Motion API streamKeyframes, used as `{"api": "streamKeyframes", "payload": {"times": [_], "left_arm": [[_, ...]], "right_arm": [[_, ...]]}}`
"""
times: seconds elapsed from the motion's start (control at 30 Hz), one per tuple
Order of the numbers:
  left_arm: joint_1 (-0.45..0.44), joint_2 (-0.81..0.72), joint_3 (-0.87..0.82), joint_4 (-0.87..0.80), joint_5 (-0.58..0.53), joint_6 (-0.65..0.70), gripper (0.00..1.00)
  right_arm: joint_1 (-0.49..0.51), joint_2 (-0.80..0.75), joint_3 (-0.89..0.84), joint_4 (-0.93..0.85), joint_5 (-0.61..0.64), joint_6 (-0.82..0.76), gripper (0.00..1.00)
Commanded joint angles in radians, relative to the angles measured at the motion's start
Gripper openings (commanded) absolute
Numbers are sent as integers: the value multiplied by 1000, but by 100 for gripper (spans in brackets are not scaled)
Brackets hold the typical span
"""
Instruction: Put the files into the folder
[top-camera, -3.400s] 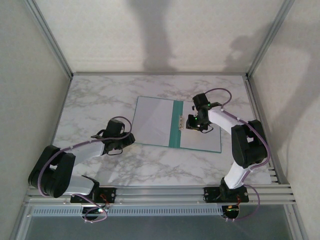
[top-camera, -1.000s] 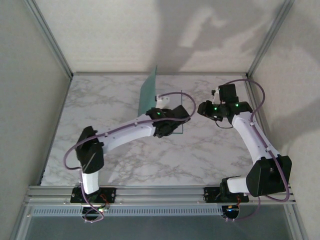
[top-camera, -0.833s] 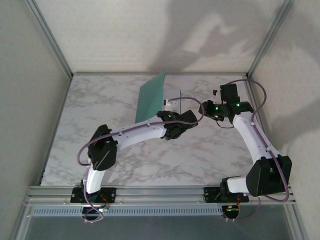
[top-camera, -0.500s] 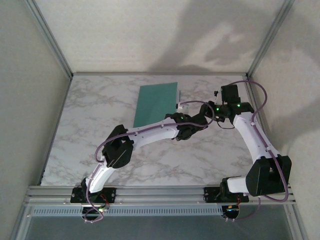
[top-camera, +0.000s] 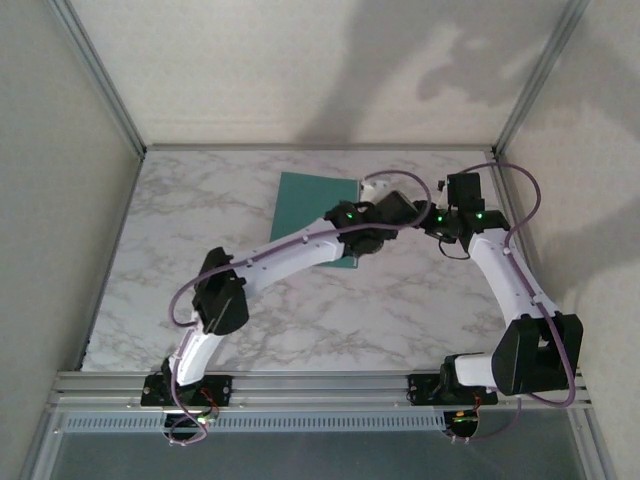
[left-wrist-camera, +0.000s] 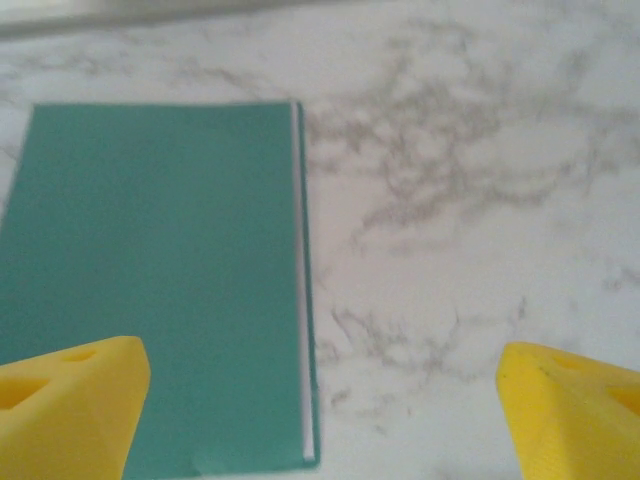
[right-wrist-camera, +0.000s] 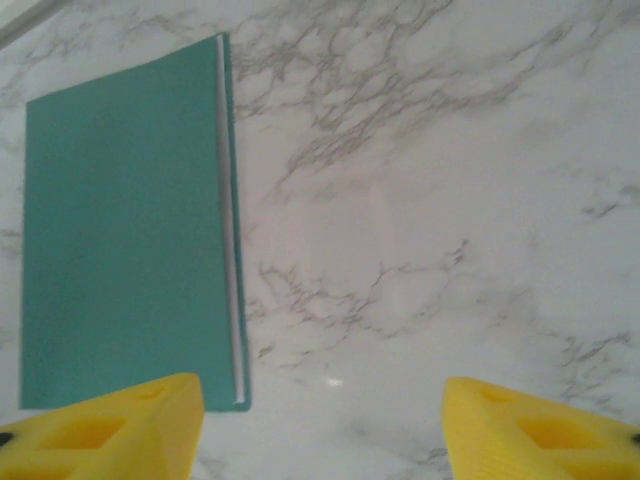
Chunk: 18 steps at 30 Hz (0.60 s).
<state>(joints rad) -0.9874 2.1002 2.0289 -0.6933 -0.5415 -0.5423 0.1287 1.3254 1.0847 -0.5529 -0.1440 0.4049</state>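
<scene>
The teal folder (top-camera: 305, 205) lies shut and flat on the marble, toward the back middle. It fills the left half of the left wrist view (left-wrist-camera: 150, 270) and of the right wrist view (right-wrist-camera: 120, 230). A thin white line, the edge of the files (left-wrist-camera: 298, 290), runs just inside its right edge (right-wrist-camera: 229, 250); the rest of the sheets is hidden under the cover. My left gripper (top-camera: 388, 203) hovers open beside the folder's right edge, its yellow fingers (left-wrist-camera: 70, 400) wide apart and holding nothing. My right gripper (top-camera: 440, 217) hangs open just to the right, its fingers (right-wrist-camera: 540, 430) also holding nothing.
Bare marble tabletop (top-camera: 400, 300) stretches right of and in front of the folder. My left arm (top-camera: 290, 255) crosses over the folder's near right corner. Walls with metal posts (top-camera: 110, 90) close in the back and sides. A rail (top-camera: 320, 385) runs along the near edge.
The teal leaf that stood upright has come down flat, so the folder now lies shut. My left arm has stretched further right across it. The right arm has barely moved.
</scene>
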Motion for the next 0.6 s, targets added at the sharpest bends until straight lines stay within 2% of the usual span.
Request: {"api": "streamKeyframes", "payload": {"times": [0.0,0.2,0.37,0.57], "left_arm": [[97,-126,-104,141,-23,40,92],[267,-315,-451,397,-85,54,98],[452,-508,-800,628,-170,79,100],[702,-678,-1193,888,-214,137,100]], "right_arm": [[-5,-29,-34,105,104,-13,71],[-13,-2,-69,189,236,-29,82],[-16,24,-151,314,376,-42,99],[-27,103,-232,458,476,-104,99]]}}
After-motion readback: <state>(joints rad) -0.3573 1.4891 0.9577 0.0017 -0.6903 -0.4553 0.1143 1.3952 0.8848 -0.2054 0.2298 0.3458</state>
